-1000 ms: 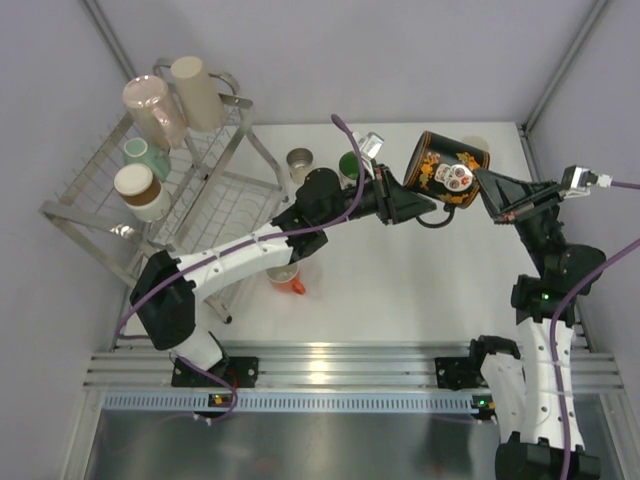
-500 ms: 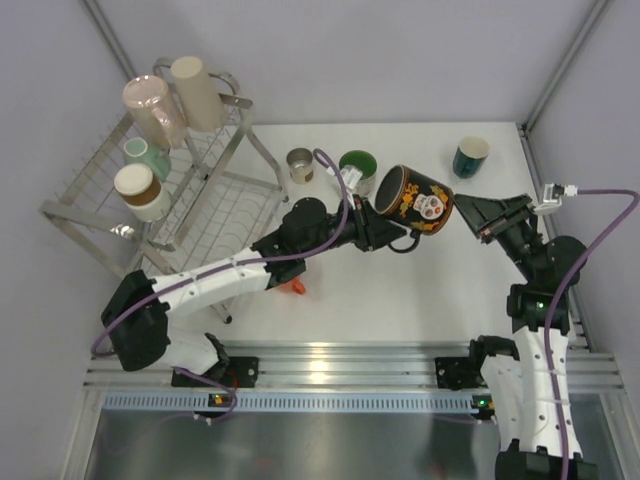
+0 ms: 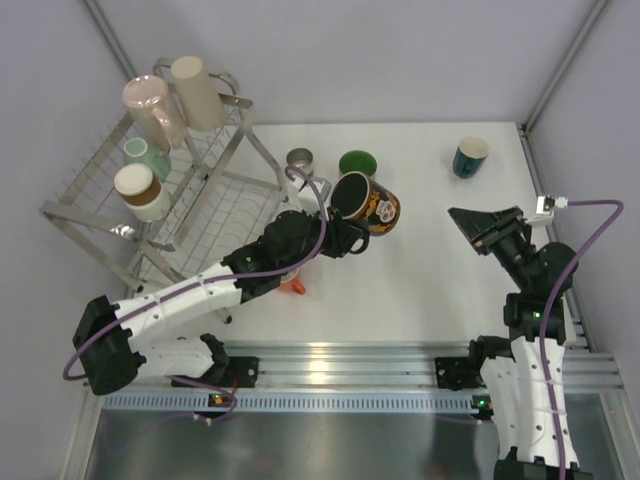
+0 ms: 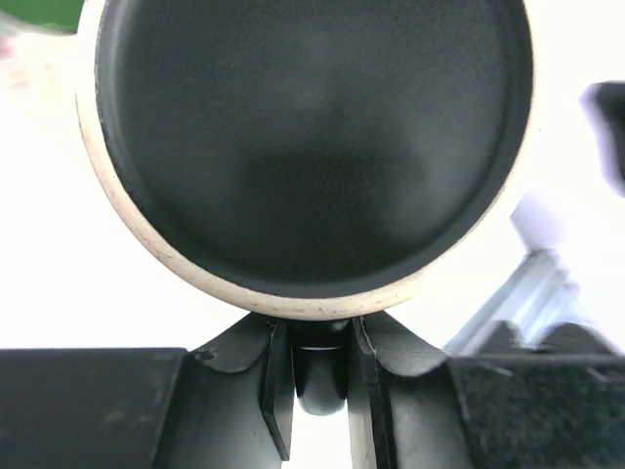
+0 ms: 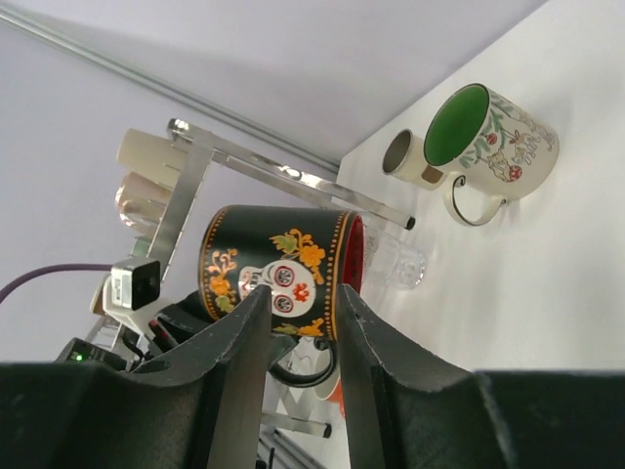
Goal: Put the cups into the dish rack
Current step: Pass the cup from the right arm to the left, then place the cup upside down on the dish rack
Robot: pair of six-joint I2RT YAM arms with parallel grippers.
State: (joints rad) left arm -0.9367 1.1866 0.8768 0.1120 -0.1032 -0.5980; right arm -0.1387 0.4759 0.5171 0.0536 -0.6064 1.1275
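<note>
Four cups (image 3: 150, 105) already sit in the rack (image 3: 215, 200) at the upper left of the overhead view. The left end effector (image 4: 320, 376) clamps a black mug (image 3: 370, 203) by its handle, above mid-desk (image 3: 430, 290). The right end effector (image 3: 462, 218) is empty, its fingers slightly apart. A steel cup (image 3: 300, 160), green-lined mug (image 3: 355, 163), dark teal cup (image 3: 468, 155) and orange-handled cup (image 3: 290, 284) wait on the desk, so roughly half looks left to load.

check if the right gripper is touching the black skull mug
Apart. The top external view shows bare table between the right gripper and the black skull mug, which the left gripper holds by its handle.
</note>
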